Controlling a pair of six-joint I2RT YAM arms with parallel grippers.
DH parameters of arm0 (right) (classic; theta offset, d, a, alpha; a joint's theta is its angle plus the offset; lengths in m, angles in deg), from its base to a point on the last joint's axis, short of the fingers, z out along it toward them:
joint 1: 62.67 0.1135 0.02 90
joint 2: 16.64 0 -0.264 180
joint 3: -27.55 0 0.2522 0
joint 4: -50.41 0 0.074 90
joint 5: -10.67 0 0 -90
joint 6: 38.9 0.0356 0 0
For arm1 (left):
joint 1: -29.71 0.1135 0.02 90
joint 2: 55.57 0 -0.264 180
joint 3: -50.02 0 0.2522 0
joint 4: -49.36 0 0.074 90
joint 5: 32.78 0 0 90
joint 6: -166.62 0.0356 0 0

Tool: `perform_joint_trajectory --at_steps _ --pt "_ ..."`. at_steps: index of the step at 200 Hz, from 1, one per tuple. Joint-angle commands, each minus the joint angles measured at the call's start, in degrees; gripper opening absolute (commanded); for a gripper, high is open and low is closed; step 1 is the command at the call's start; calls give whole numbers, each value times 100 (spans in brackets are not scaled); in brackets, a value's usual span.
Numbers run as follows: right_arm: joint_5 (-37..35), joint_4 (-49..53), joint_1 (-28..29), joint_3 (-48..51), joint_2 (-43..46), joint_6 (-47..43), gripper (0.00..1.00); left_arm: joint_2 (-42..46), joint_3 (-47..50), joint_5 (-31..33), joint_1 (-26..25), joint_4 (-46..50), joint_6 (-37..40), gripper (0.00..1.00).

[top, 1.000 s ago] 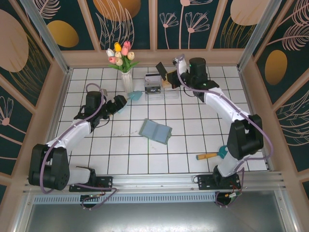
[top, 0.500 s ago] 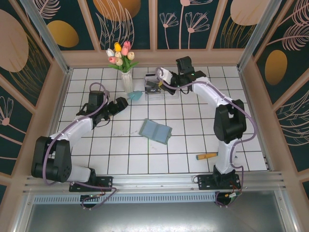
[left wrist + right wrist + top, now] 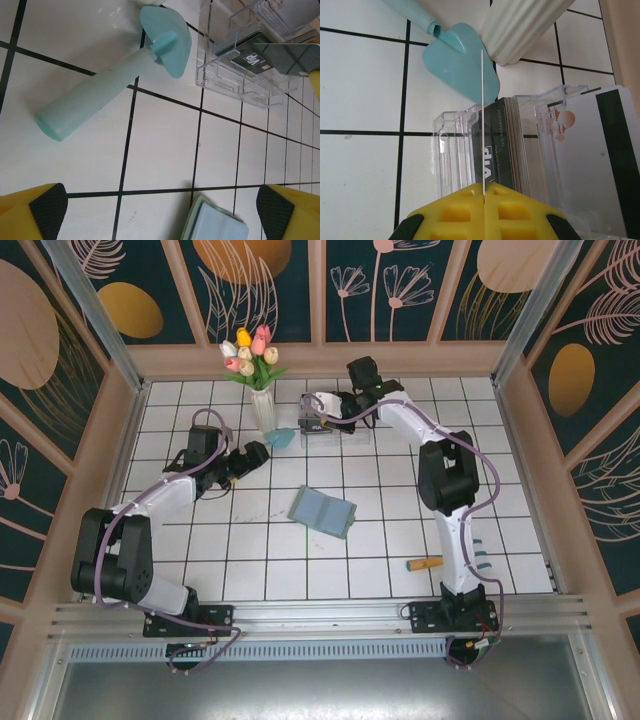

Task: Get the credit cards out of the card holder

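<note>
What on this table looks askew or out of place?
The open wallet lies crooked to the tile lines in the middle. A teal scoop lies flat on its side, its blade right by the vase. Nothing looks spilled or broken.

Right claw (image 3: 483, 194) swung left, bringing its card (image 3: 482, 100) over the clear box (image 3: 451, 150).

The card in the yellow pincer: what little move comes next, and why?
Probably lower the thin card into the clear box and let go: the right pincer is shut on it, edge-on over the box, where dark cards already stand.
</note>
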Motion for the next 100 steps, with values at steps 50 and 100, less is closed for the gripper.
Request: perform_joint_trajectory --at_steps 50,100 --pt "-371 319 -47 -298 -217 -719 0 -187 79 -236 35 74 85 99" --pt "-320 389 -65 -422 -372 -761 0 -240 99 -375 38 3 31 99"
